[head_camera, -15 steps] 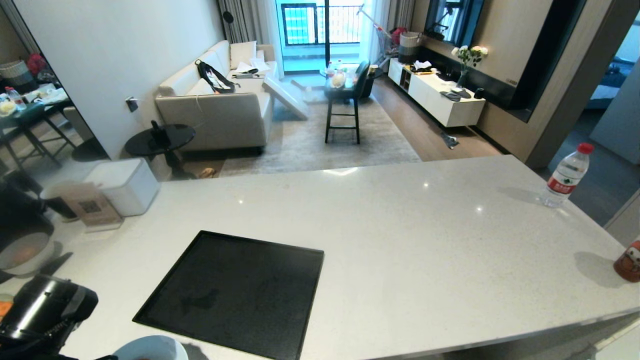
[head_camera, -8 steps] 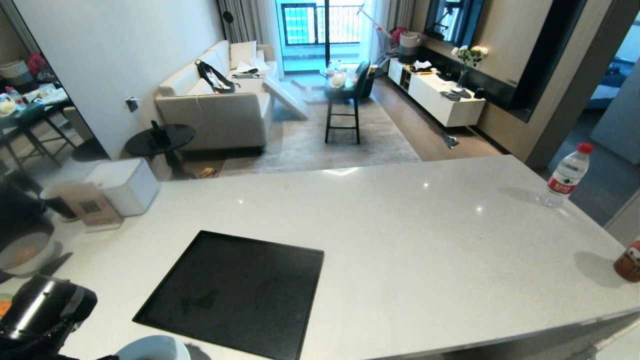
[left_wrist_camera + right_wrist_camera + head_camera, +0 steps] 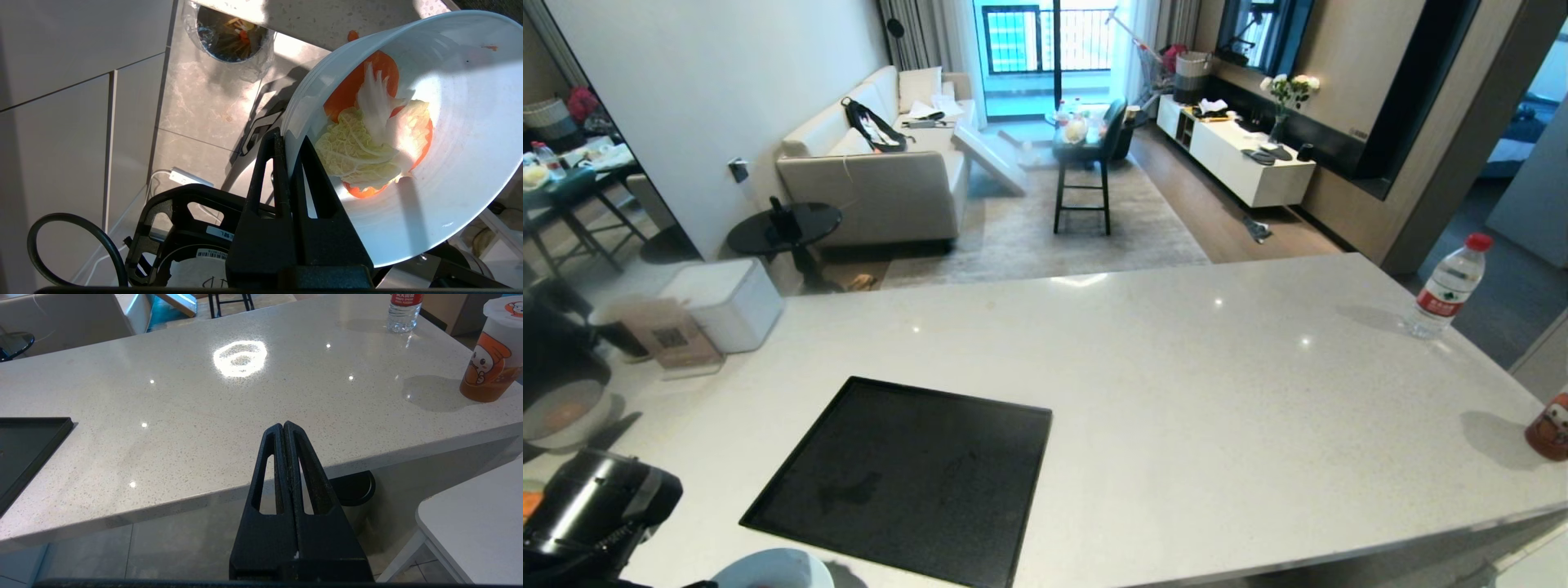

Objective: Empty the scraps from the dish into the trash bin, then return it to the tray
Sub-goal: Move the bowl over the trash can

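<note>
The desk (image 3: 1176, 392) carries the black tray (image 3: 907, 482), which has nothing on it, so the return step is not yet done. The dish (image 3: 429, 134) is off the tray, held out past the desk edge at about seven o'clock in the head view, where only a sliver of its rim shows. From the left wrist view it is held roughly upright over the floor (image 3: 196, 110), with the lined trash bin (image 3: 231, 34) well apart from it, toward eleven o'clock of the dish. The scraps (image 3: 376, 134), orange slices and pale leafy pieces, cling inside the bowl, so I judge the emptying barely begun; some scraps already lie in the bin.

The left tool (image 3: 291, 143) is clamped on the dish rim, one finger inside, one outside. The right tool (image 3: 284, 428) is pressed together on nothing, parked before the desk edge.
</note>
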### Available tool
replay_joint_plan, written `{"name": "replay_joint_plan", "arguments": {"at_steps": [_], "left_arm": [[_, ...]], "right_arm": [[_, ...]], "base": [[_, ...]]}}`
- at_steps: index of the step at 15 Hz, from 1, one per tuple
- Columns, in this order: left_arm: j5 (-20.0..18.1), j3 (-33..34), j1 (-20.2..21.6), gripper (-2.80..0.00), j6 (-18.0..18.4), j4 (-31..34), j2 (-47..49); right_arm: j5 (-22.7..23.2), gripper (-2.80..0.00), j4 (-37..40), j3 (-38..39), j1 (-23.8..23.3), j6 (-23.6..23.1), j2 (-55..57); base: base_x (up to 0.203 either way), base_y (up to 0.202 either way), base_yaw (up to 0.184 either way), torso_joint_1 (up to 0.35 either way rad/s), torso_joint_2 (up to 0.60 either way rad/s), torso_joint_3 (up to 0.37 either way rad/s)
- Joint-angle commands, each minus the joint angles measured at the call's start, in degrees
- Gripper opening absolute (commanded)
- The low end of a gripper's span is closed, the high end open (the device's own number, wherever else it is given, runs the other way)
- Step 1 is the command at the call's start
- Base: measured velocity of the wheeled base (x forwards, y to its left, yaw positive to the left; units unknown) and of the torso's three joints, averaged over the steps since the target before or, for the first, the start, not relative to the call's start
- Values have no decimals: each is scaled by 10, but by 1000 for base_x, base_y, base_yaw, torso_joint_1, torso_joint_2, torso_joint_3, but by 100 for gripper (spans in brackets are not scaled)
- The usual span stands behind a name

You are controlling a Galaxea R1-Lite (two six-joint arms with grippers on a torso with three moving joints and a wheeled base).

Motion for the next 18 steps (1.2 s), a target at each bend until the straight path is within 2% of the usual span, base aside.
{"name": "replay_joint_plan", "arguments": {"at_steps": [1,18], "left_arm": [[2,0,0,-280,-2,1,3],[-3,3,0,-280,-3,2,4]], "right_arm": [[0,-280,0,0,0,0,0],[0,-280,0,0,0,0,0]], "base": [[0,0,0,0,0,0],[0,0,0,0,0,0]]}}
